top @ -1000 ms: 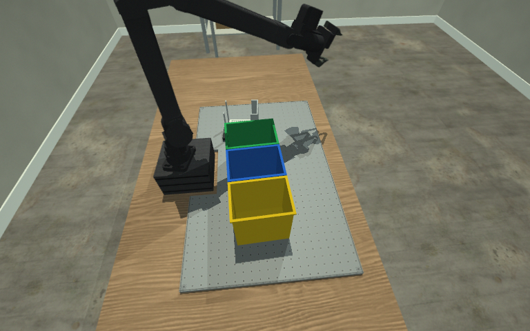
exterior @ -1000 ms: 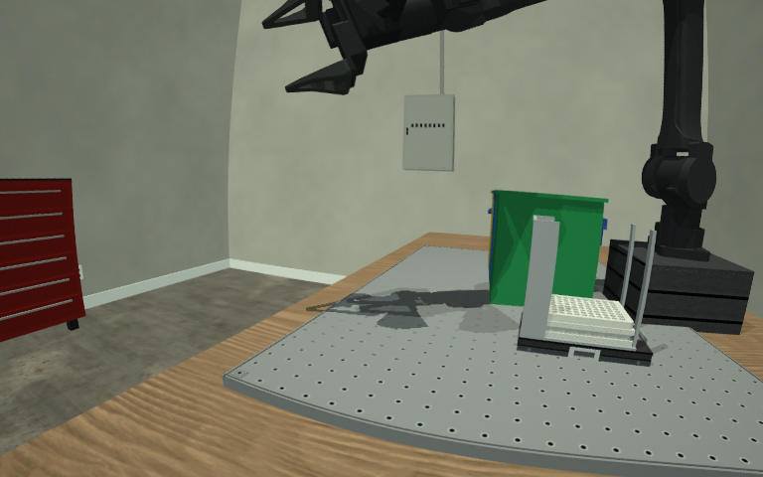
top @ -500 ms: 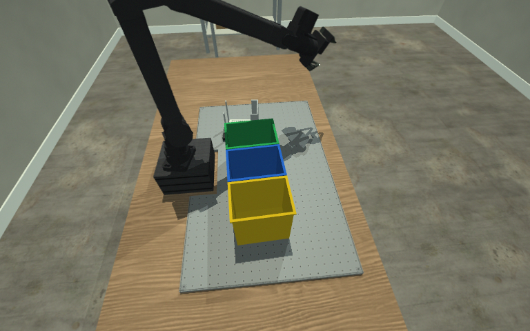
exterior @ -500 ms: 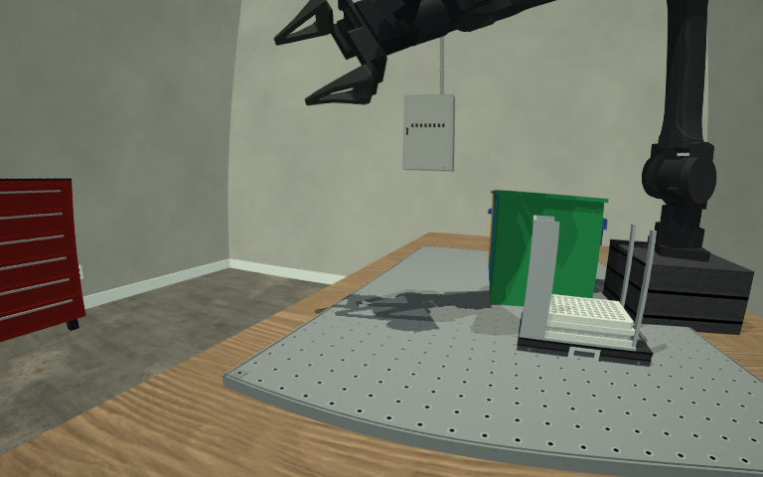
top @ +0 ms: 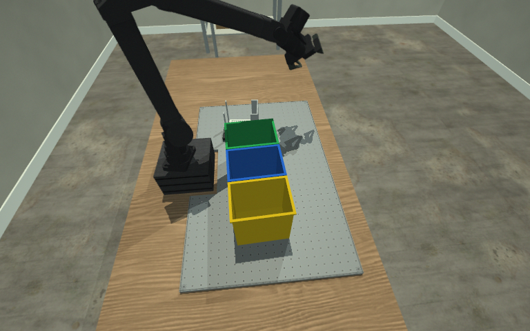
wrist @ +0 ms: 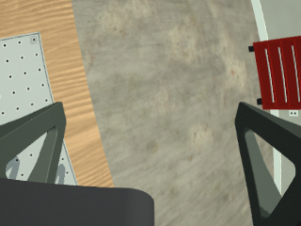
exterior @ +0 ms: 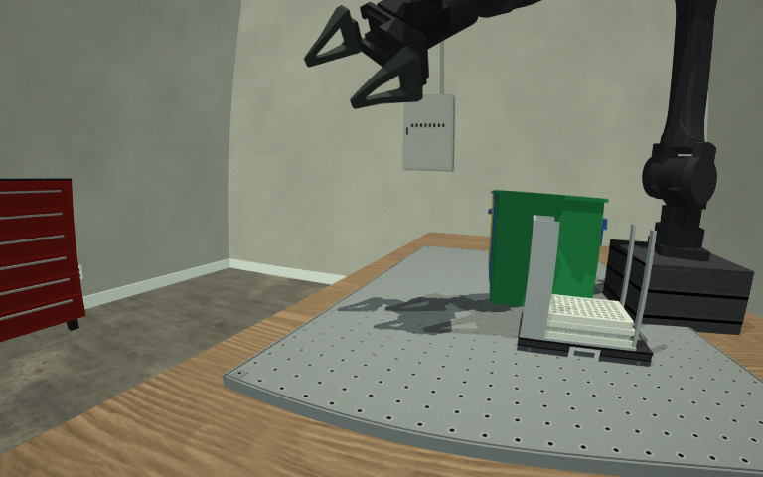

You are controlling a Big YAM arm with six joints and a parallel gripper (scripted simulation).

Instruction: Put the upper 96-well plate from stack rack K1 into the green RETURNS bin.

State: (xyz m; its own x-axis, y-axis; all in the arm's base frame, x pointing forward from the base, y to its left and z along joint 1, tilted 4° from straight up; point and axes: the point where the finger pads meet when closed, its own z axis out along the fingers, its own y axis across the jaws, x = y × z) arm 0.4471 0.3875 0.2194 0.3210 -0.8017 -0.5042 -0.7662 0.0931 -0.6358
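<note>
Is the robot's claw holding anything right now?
No, nothing. The end effector is wide open, high in the air, and both plates sit in the rack.

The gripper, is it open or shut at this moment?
Open. The gripper hangs high above the table with its two fingers spread wide and nothing between them; through the gap the wrist view shows mostly floor.
</note>
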